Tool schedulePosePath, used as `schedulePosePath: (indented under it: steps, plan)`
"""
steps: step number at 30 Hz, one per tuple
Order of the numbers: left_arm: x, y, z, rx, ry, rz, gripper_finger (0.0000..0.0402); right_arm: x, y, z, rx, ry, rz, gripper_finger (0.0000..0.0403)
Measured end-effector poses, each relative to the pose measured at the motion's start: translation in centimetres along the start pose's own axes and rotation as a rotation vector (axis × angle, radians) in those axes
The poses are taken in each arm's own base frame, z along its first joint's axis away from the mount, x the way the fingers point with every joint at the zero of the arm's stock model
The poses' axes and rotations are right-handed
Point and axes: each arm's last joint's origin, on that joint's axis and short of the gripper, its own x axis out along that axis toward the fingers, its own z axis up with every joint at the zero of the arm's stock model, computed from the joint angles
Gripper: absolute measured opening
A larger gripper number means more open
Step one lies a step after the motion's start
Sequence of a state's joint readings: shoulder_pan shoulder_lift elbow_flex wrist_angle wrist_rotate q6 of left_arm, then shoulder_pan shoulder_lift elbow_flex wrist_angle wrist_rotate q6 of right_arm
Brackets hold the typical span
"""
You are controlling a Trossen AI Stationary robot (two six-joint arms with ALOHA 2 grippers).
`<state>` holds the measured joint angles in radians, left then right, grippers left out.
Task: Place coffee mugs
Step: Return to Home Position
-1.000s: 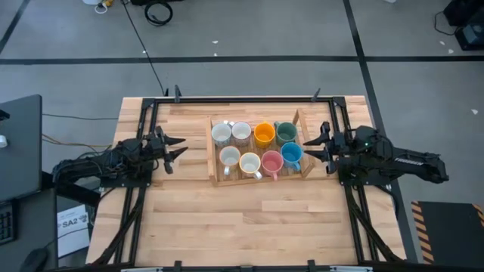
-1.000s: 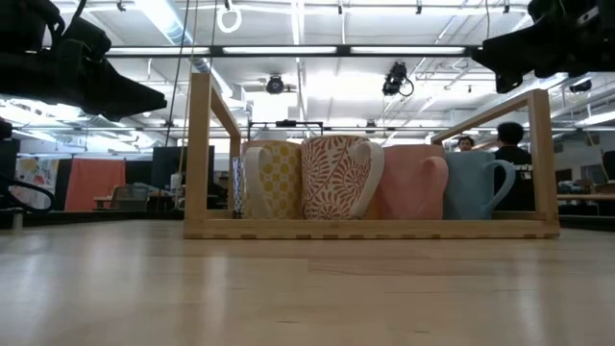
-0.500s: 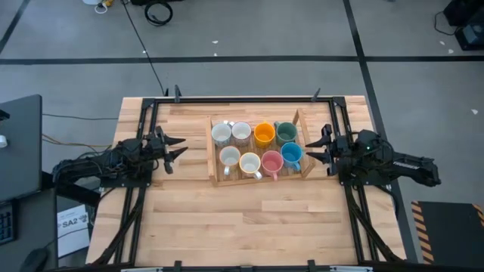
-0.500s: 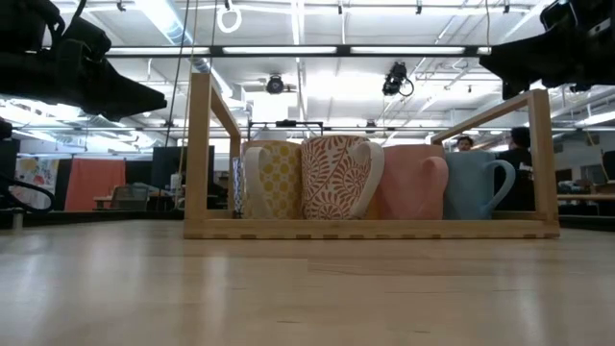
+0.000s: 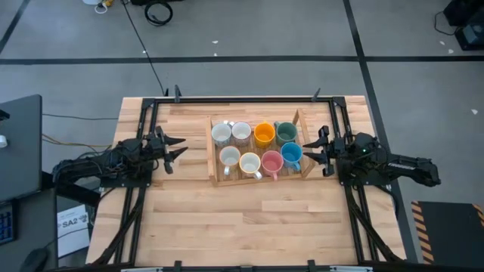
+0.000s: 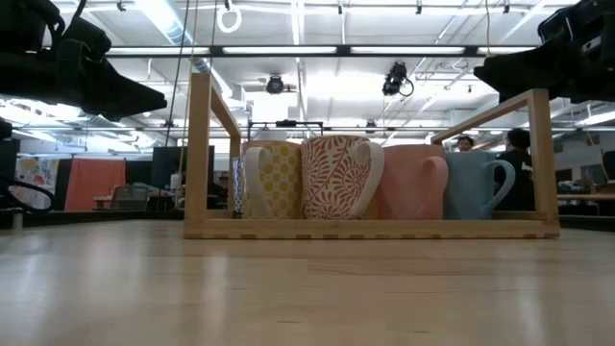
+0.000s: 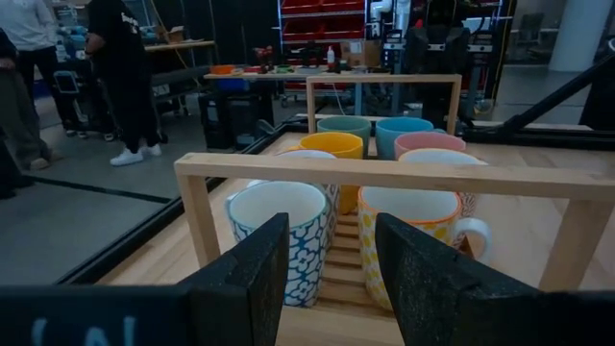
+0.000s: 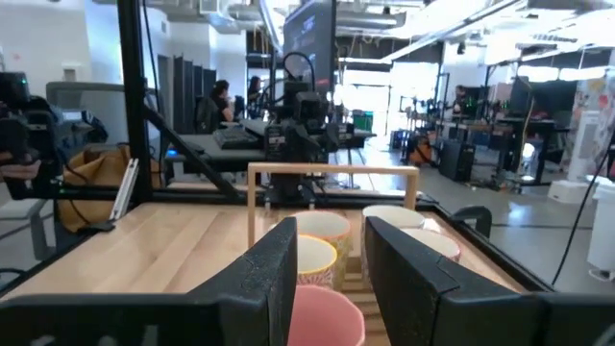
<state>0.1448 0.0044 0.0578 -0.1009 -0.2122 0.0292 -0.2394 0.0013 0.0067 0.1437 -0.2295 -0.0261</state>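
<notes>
Eight coffee mugs stand upright on their bases in two rows inside a slatted wooden tray [image 5: 212, 172] at mid-table. The far row holds two whitish mugs [image 5: 231, 133], an orange one [image 5: 264, 134] and a dark green one [image 5: 286, 134]. The near row holds a whitish [image 5: 230, 157], a cream [image 5: 250, 162], a pink [image 5: 271, 162] and a blue mug [image 5: 292, 155]. My left gripper [image 5: 181, 147] hovers open, level, off the tray's left end. My right gripper [image 5: 308, 149] hovers open off its right end. Nothing sits between either pair of fingers [image 7: 259, 279] [image 8: 274, 274].
Black frame rails [image 5: 144, 121] run along the table's left and right sides under the arms. Bare wood [image 5: 249, 223] lies between the tray and the near edge. A dark screen [image 5: 19, 143] stands off the table's left. People [image 7: 115, 67] stand in the room beyond.
My right gripper has sunk a little beside the tray's right end, with the same gap between its fingers. The mugs and tray have kept their places.
</notes>
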Motion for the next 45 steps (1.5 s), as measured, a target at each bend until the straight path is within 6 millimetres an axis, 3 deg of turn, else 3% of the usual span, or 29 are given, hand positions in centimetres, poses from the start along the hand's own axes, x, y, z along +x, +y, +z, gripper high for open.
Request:
schedulePosePath:
  steps: [34,45]
  plan:
    - [0.11,-0.49,-0.32,-0.051,-0.005,-0.151,0.0164,0.0,0.01,-0.26,0.004,0.026,0.001,0.0131]
    - [0.44,-0.64,-0.69,0.015,-0.058,-0.169,0.0164,0.0,0.0,-0.26,0.003,0.026,0.0,0.0131]
